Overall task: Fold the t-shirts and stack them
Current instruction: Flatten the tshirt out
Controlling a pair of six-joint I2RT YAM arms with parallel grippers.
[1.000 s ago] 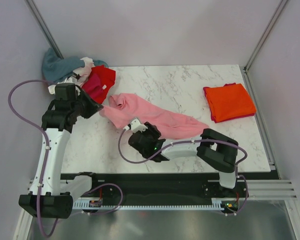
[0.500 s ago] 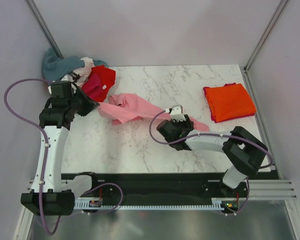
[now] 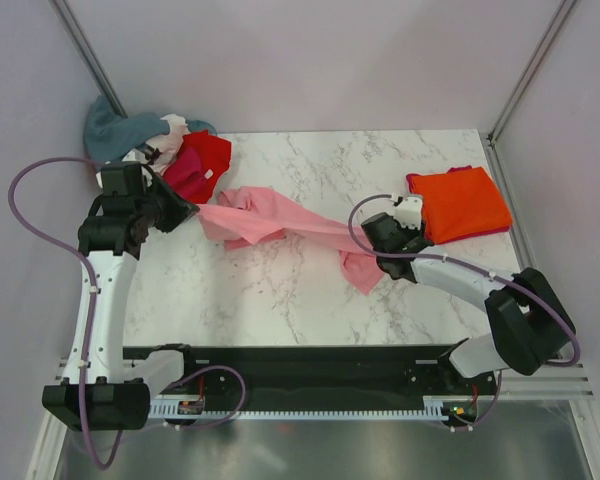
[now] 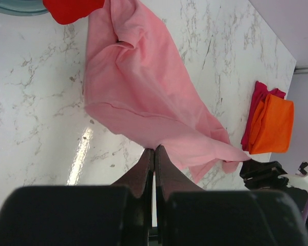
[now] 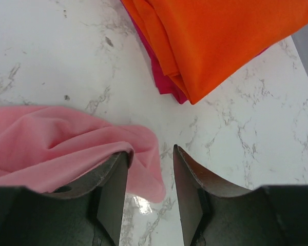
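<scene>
The left arm stands raised at the table's left side; we find the left tool pressed together, pinching the pink shirt's edge. The right arm reaches low across the middle, right tool spread, pink cloth draped over one finger, near the folded orange shirt. The pink shirt stretches between both, apart from the near edge.

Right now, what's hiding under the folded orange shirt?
A magenta t-shirt lies under the orange t-shirt. Only its edge peeks out along more than one side. The rest is covered, so anything else beneath cannot be seen.
</scene>
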